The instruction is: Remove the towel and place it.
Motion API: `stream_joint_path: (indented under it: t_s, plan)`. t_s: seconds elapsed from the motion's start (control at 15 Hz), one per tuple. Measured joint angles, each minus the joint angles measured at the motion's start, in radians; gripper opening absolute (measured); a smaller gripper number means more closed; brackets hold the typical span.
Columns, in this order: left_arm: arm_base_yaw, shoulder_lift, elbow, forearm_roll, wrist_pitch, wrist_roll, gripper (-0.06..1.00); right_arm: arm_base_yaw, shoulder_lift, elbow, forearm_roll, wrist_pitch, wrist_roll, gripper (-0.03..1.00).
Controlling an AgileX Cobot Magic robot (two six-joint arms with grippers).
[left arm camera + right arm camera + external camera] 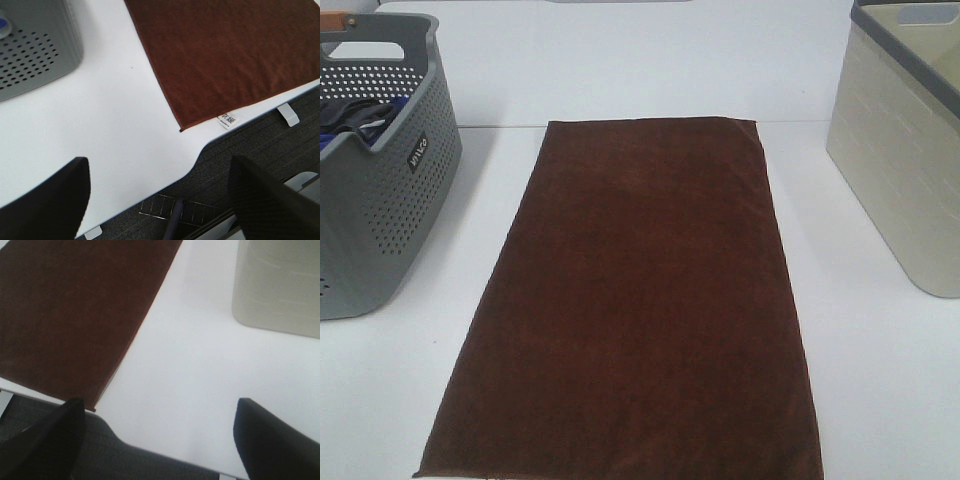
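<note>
The dark brown towel (632, 300) lies spread flat on the white table (880, 380), running from the far middle down to the front edge. Its white care tag (226, 120) shows at a near corner in the left wrist view. The left gripper (160, 200) hovers open over the table's front edge, apart from the towel (225, 50), nothing between its fingers (47, 202). The right gripper (160, 440) is open too, above bare table beside the towel (70, 315) and its other near corner. Neither gripper appears in the high view.
A grey perforated basket (375, 200) with dark laundry inside stands at the left. A cream basket (905, 150) stands at the right. Past the table's front edge is dark carpet (260, 145) with a wire rack (180, 210) below.
</note>
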Motion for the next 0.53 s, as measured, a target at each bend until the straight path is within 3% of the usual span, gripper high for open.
stream_joint_path:
  t_s: [0.13, 0.53]
  plan:
    - [0.000, 0.000, 0.020, -0.039, -0.030, 0.062, 0.73, 0.000, -0.023, 0.026, 0.000, -0.043, -0.001, 0.77]
    - [0.000, 0.000, 0.021, -0.047, -0.037, 0.105, 0.73, 0.000, -0.023, 0.029, 0.000, -0.056, -0.001, 0.77]
